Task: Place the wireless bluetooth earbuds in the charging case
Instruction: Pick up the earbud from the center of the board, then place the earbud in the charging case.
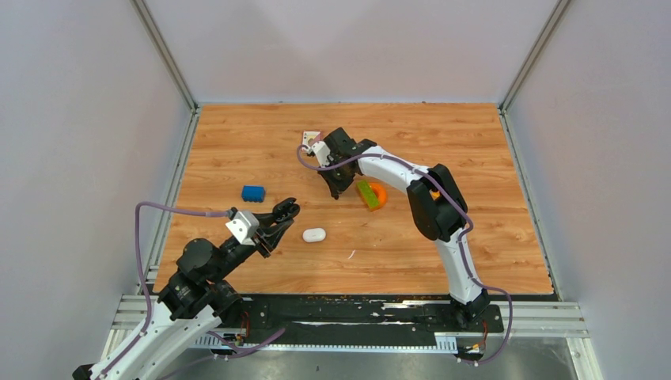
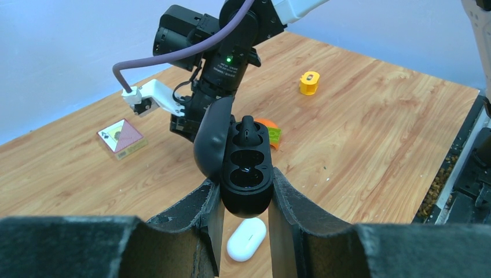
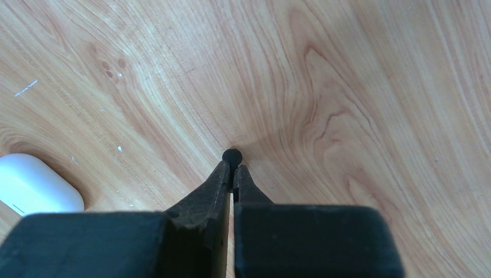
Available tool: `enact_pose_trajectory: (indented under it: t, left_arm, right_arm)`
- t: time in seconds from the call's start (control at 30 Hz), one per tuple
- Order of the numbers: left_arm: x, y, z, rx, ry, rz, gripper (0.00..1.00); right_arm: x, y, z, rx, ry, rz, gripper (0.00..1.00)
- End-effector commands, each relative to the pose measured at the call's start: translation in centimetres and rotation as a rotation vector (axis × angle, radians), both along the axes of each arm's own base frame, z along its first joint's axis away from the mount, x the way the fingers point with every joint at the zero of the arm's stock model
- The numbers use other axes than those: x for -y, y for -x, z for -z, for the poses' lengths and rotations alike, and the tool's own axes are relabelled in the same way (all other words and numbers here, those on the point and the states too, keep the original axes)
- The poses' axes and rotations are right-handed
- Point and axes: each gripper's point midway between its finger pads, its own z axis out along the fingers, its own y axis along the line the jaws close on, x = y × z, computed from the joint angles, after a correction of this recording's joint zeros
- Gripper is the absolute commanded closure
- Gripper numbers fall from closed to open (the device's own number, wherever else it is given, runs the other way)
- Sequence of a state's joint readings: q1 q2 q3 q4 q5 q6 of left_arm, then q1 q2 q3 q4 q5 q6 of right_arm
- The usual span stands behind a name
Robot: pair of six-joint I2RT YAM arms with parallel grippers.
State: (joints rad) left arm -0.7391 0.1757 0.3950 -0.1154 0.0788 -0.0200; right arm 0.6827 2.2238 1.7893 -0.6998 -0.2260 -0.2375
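The left gripper clamps the open black case — the right gripper, angled down, pinches a black earbud.

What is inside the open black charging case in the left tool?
One black earbud stands in the far well of the black charging case, held by the left tool. The two round recesses below it look empty, their floors in shadow.
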Motion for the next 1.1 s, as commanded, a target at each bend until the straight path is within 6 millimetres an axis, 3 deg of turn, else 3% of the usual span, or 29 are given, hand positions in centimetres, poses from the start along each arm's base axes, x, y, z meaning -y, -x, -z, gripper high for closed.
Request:
enact_pose_trajectory:
  t: [0.0,0.07,0.3,0.43,0.63,0.73,0.83,0.97,1.07]
  left_arm:
    - [0.2,0.1,-0.9,0.028,0.008,0.014,1.00]
    - [0.3,0.1,-0.8,0.028,0.007,0.020,1.00]
    - [1.1,0.5,-0.5,0.018,-0.003,0.071,1.00]
    - [2.0,1.0,-0.2,0.008,-0.013,0.124,1.00]
    - [3.7,2.2,0.6,-0.017,-0.036,0.242,1.00]
    - [4.4,2.7,0.9,-0.032,-0.047,0.295,1.00]
    - [4.8,3.0,1.1,-0.037,-0.054,0.330,1.00]
    - [5.3,3.6,1.5,-0.031,-0.071,0.376,1.00]
    - [5.8,4.1,1.9,-0.040,-0.083,0.428,1.00]
  right_arm:
    - [0.1,-0.3,-1.7,0.032,-0.014,-0.026,1.00]
    - [0.4,-0.1,-2.4,0.028,-0.014,-0.038,1.00]
    - [3.7,0.1,-10.1,0.081,-0.172,-0.111,1.00]
    - [5.8,1.9,-14.1,0.144,-0.213,-0.206,1.00]
    - [7.5,7.8,-20.4,0.250,-0.275,-0.479,1.00]
    - [8.5,11.2,-23.0,0.294,-0.222,-0.623,1.00]
    - [9.3,15.3,-24.5,0.324,-0.134,-0.750,1.00]
    - [8.4,20.4,-26.2,0.395,-0.092,-0.896,1.00]
    - [7.5,22.6,-26.8,0.402,-0.082,-0.944,1.00]
